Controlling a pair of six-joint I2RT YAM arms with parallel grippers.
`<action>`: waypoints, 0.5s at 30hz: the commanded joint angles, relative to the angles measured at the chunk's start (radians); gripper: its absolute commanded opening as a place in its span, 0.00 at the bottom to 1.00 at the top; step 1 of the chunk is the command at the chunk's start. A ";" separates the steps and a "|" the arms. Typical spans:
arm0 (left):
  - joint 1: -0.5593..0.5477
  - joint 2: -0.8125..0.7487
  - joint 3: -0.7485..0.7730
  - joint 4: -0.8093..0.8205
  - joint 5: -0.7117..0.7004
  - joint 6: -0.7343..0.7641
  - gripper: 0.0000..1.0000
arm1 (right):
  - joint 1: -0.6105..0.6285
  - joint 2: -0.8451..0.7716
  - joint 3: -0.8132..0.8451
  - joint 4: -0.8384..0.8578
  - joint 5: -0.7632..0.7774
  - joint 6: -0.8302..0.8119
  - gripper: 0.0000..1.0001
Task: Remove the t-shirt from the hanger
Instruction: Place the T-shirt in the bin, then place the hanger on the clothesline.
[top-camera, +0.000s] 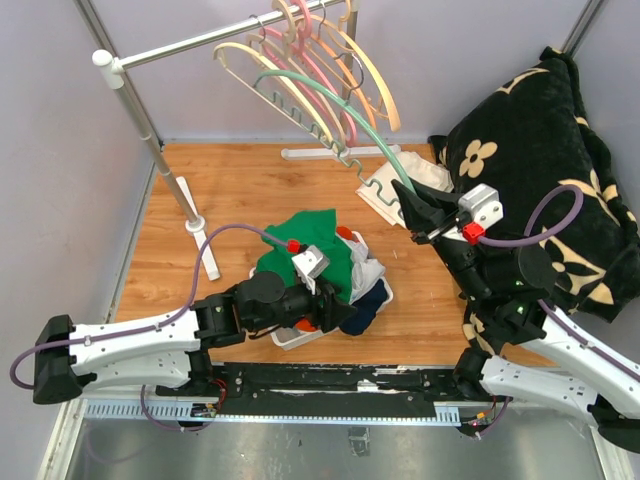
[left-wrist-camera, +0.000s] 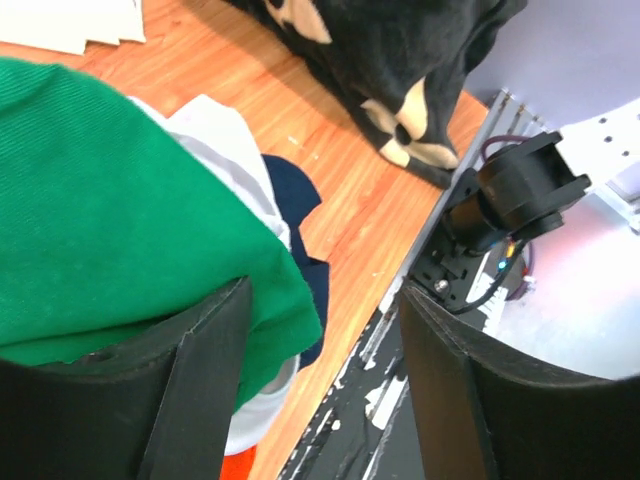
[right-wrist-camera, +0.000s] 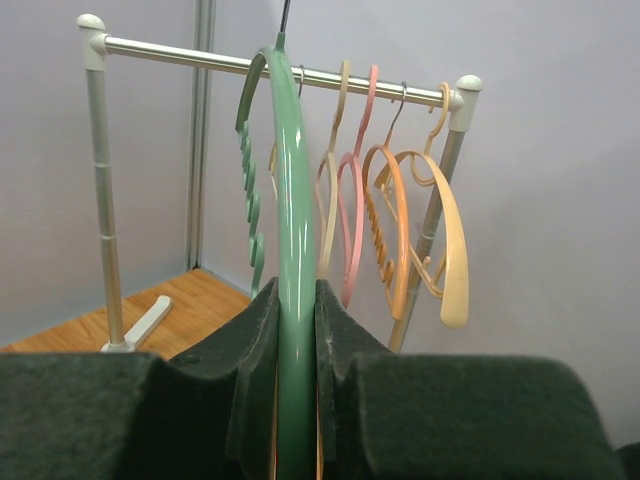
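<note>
A white clothes rail (top-camera: 200, 42) runs from ten to twelve o'clock, with cream and pink spare hangers (top-camera: 330, 60) bunched at its twelve o'clock end. A black flower-print blanket (top-camera: 540, 150) is heaped at three o'clock. At centre, on the wooden tabletop (top-camera: 250, 190), a white basket (top-camera: 290, 340) holds a navy garment (top-camera: 372, 305) and a white garment (top-camera: 368, 272).

The rail (top-camera: 200, 42) runs across the upper middle of the top view, with a row of hangers hooked on it. In the right wrist view one hanger (right-wrist-camera: 293, 220) stands between the right fingers (right-wrist-camera: 255, 360), touching both, with the others behind it. The blanket (top-camera: 530, 150) fills the right edge. At lower centre the basket (top-camera: 290, 340) sits on the counter (top-camera: 240, 190) with clothes heaped in it and the t-shirt (top-camera: 322, 232) on top. The left fingers (left-wrist-camera: 200, 350) stand apart at the t-shirt's lower right edge.
</note>
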 joint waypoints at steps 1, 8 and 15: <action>-0.023 -0.035 0.039 -0.026 -0.032 0.009 0.68 | -0.024 -0.004 0.055 0.095 -0.027 0.039 0.01; -0.074 -0.063 0.097 -0.039 -0.060 0.018 0.82 | -0.024 0.002 0.051 0.087 -0.028 0.063 0.01; -0.132 -0.089 0.176 -0.076 -0.158 0.047 0.82 | -0.023 0.028 0.066 0.074 -0.024 0.067 0.01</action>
